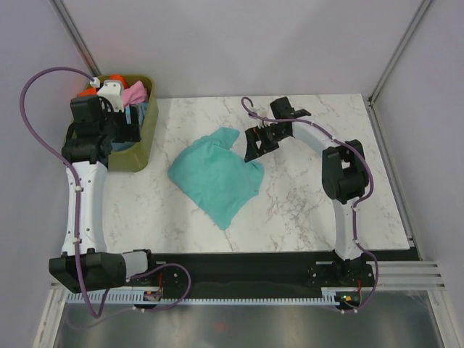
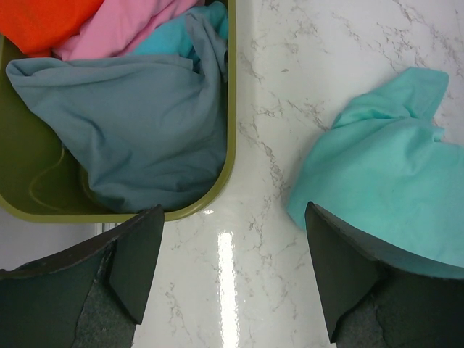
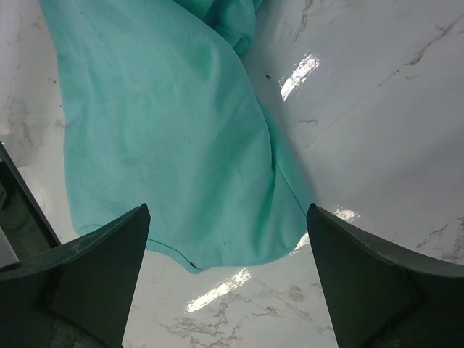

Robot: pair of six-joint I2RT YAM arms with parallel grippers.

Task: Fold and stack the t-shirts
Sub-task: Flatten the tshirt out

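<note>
With the teal-green t-shirt (image 1: 217, 177) crumpled mid-table and the other t-shirts (image 2: 130, 123) heaped in the tub (image 2: 230, 130) at the far left corner, the left fingers (image 2: 138, 254) and right fingers (image 3: 101, 275) hang open and empty, so pinching bunched cloth may catch two layers and skew the fold.

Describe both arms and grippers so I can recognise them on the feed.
The left arm and right arm match: white link shells, black joints, a purple cable along each; the left one's loops wide. The left gripper and right gripper each have two dark wedge-shaped fingers.
</note>
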